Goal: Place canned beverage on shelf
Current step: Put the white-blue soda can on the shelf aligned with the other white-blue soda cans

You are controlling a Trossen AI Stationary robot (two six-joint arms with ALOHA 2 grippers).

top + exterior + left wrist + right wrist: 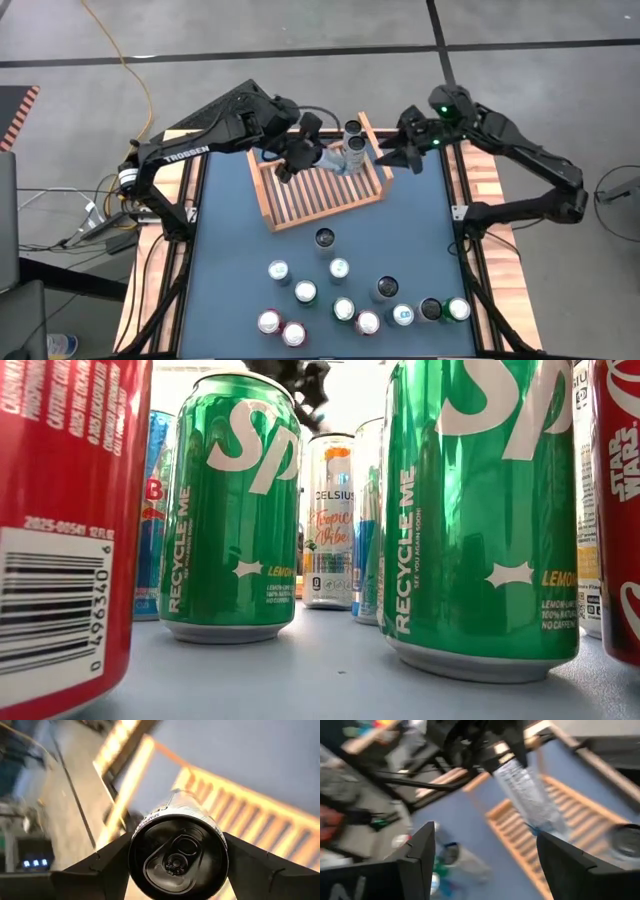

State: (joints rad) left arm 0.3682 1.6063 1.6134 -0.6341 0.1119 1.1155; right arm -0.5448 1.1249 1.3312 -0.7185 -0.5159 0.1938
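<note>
My left tool (pixel 300 155) held a slim can (pixel 178 851) between its fingers, top end toward my wrist, long axis tilted down over the far part of the shelf (pixel 300 205). My right tool (pixel 395 152) stood wide and empty just beside the shelf's far right corner, near two cans (pixel 353 140) standing there. More cans (pixel 340 300) waited on the surface (pixel 230 230) nearer me.

Two matte black arms, built of boxy angular links. The left arm (pixel 200 140), upper left of the high view, carries white "TROSSEN" lettering along its long link, with a pale band near its base. The right arm (pixel 520 160), upper right, shows a green light, possibly an indicator. Wrist-view fingers (pixel 420 855) are dark, flat-faced wedges.
</note>
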